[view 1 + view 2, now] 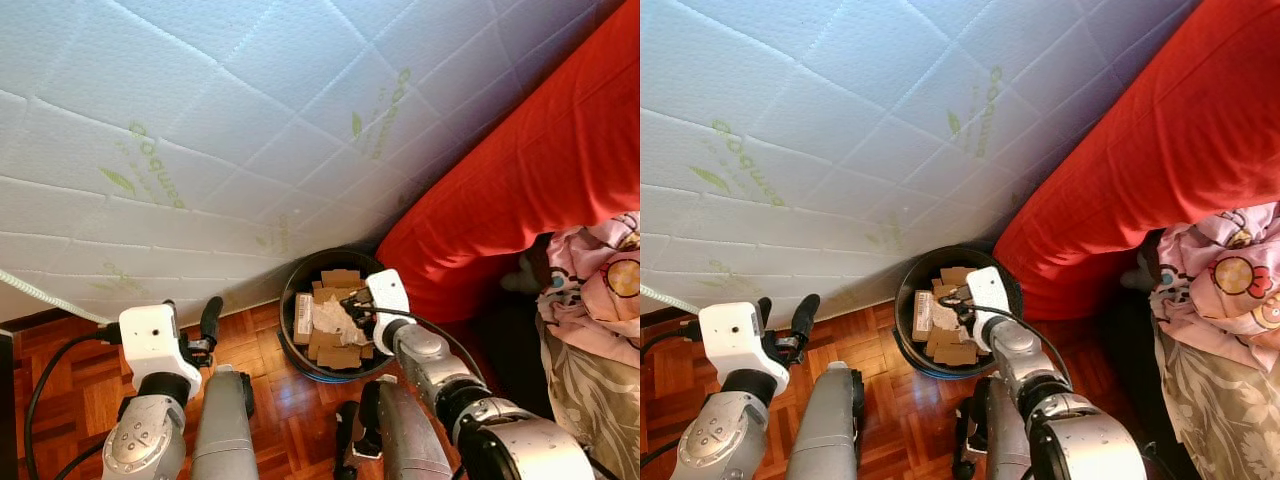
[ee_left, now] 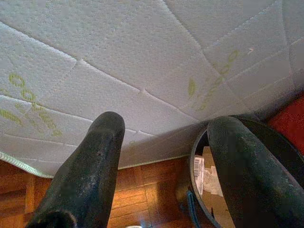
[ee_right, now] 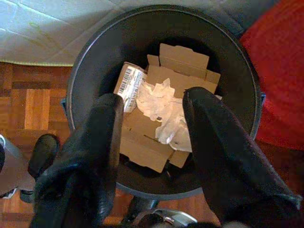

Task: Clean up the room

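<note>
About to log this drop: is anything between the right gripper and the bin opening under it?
Nothing visible. The right gripper hangs open directly over the black bin, with only open space down to the crumpled white paper and cardboard pieces already lying inside. The fingers hold nothing.

1. Head stereo pair: looks fwd and steeply down from above both arms; wood floor [image 1: 290, 400] near, white mattress [image 1: 250, 120] far.
2. Both eyes share the black bin [image 1: 292, 290], mid-frame.
3. L wrist cam: low, faces along left hand [image 2: 164, 166] toward mattress; bin at right edge.
4. R wrist cam: close above bin [image 3: 85, 61], straight down past right hand [image 3: 152, 137].
</note>
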You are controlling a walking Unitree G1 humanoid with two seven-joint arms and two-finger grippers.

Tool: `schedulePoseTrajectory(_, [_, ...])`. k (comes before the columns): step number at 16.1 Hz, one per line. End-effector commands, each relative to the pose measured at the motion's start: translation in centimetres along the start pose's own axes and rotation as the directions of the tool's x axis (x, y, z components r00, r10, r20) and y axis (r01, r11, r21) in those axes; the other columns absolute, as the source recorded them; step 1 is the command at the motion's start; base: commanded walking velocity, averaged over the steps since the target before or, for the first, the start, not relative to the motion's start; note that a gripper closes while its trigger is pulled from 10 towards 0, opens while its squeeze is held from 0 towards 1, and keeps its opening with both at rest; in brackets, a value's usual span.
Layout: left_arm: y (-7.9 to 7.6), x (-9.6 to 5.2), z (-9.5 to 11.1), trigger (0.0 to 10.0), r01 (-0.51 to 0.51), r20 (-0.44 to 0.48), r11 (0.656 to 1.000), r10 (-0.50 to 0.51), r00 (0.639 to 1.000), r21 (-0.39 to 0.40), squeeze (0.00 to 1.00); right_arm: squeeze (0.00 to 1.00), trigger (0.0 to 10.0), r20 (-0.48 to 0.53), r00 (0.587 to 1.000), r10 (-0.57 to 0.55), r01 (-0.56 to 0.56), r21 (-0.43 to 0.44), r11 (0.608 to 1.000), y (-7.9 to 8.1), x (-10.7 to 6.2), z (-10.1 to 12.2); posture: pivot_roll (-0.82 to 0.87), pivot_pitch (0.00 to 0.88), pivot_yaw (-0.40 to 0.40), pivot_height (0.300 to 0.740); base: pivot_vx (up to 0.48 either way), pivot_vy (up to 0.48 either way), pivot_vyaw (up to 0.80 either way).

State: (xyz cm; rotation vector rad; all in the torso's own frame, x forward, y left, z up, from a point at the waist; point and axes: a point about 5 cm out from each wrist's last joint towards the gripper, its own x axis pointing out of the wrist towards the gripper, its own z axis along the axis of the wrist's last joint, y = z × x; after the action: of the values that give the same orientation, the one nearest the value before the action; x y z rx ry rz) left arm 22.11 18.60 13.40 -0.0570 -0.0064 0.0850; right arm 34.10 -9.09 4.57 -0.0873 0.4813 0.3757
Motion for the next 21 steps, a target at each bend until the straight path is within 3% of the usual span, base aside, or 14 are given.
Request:
schedulePoseTrajectory(1, [0.0,-0.4,-0.5,10.0,-0.004,-0.035,1.0,0.004,0.999,-0.009,0.0,0.0,10.0,-0.028,1.0,-0.003,0.003,0.007,1.0,0.0,-0.2,-1.0,0.28,0.439,-0.116,0.64,0.0,0.0,0.0])
schedulePoseTrajectory(4, [0.2,-0.3,-1.8,10.0,0.016,-0.084,1.0,-0.016,0.996,0.0,0.0,0.0,10.0,0.03,0.995,-0.09,0.083,0.184,0.979,-1.9,-0.7,-1.2,0.26,0.4,-0.108,0.64,0.0,0.0,0.0])
schedulePoseTrajectory(6, [-0.2,-0.7,-4.0,10.0,0.097,-0.175,0.995,-0.098,0.98,-0.011,0.0,0.0,10.0,0.012,0.977,-0.211,0.194,0.345,0.918,-4.5,-2.2,-4.1,0.24,0.356,-0.095,0.663,0.0,0.0,0.0])
schedulePoseTrajectory(7, [-0.2,-0.8,-4.7,10.0,0.118,-0.202,0.993,-0.118,0.972,-0.011,0.0,0.0,10.0,-0.006,0.973,-0.231,0.217,0.377,0.901,-4.9,-2.6,-5.0,0.23,0.337,-0.089,0.673,0.0,0.0,0.0])
schedulePoseTrajectory(9, [0.1,-1.5,-6.6,10.0,0.154,-0.273,0.988,-0.15,0.95,-0.008,0.0,0.0,10.0,-0.058,0.964,-0.259,0.26,0.399,0.88,-5.5,-3.9,-7.9,0.23,0.301,-0.078,0.693,0.0,0.0,0.0])
schedulePoseTrajectory(10, [0.5,-2.2,-8.6,10.0,0.197,-0.343,0.98,-0.18,0.922,0.015,0.0,0.0,10.0,-0.115,0.953,-0.28,0.303,0.406,0.862,-5.8,-5.2,-10.5,0.22,0.257,-0.071,0.708,0.0,0.0,0.0])
schedulePoseTrajectory(12, [1.2,-2.7,-10.7,10.0,0.198,-0.404,0.98,-0.178,0.897,0.007,0.0,0.0,10.0,-0.149,0.945,-0.29,0.326,0.41,0.852,-5.7,-6.0,-12.0,0.21,0.218,-0.064,0.728,0.0,0.0,0.0])
schedulePoseTrajectory(13, [2.5,-3.4,-12.9,10.0,0.165,-0.48,0.986,-0.141,0.866,0.009,0.0,0.0,10.0,-0.175,0.938,-0.298,0.345,0.416,0.841,-5.5,-6.5,-13.1,0.2,0.176,-0.054,0.74,0.0,0.0,0.0])
schedulePoseTrajectory(15, [3.4,-3.4,-13.9,10.0,0.106,-0.506,0.994,-0.097,0.857,-0.012,0.0,0.0,10.0,-0.188,0.931,-0.313,0.365,0.426,0.828,-5.5,-6.7,-13.4,0.19,0.146,-0.046,0.74,0.0,0.0,0.0])
schedulePoseTrajectory(17, [5.6,-3.2,-16.0,10.0,-0.042,-0.562,0.999,0.027,0.827,-0.014,0.0,0.0,10.0,-0.232,0.917,-0.325,0.396,0.424,0.815,-5.3,-6.8,-14.0,0.18,0.075,-0.04,0.74,0.0,0.0,0.0])
schedulePoseTrajectory(21, [5.5,-1.8,-17.8,10.0,-0.086,-0.62,0.996,0.052,0.783,-0.026,0.0,0.0,10.0,-0.265,0.911,-0.316,0.402,0.403,0.822,-4.8,-6.8,-14.4,0.16,0.0,-0.051,0.74,0.0,0.0,0.0])
